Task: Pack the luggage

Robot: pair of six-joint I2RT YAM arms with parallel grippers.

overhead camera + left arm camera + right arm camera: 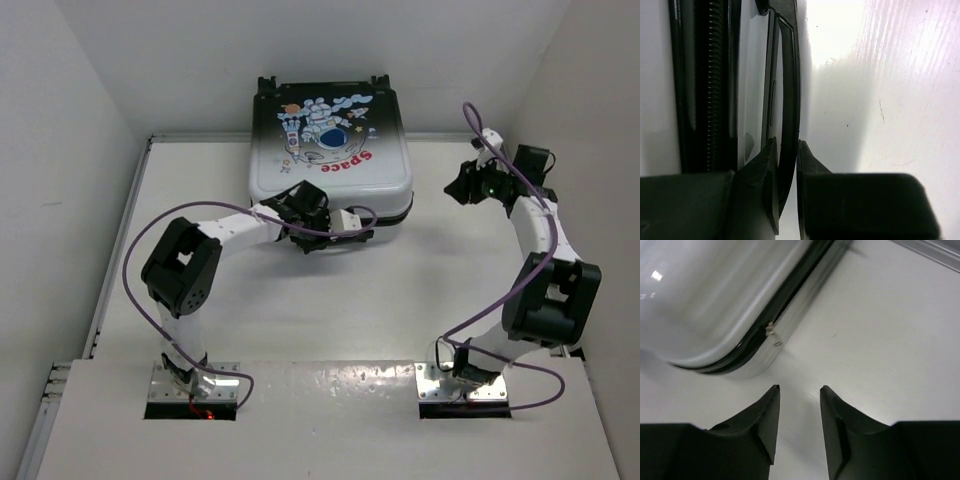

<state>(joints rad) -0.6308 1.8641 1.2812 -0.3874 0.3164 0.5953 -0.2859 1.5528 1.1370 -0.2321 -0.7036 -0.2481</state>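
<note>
My left gripper (pixel 786 147) clamps the near-side handle (pixel 791 75) of the suitcase (pixel 330 150); my right gripper (pixel 800 390) hangs open off its right corner.

Closed luggage (pixel 330 140) lying flat at the far middle of the table (pixel 300 310).
Its shell is facing up, fading from black at the far edge to white at the near one and showing a cartoon astronaut with red "Space" lettering. Black wheels (pixel 268 82) are sitting at the far edge, and the black handle (pixel 789 90) is running along the near side.
</note>
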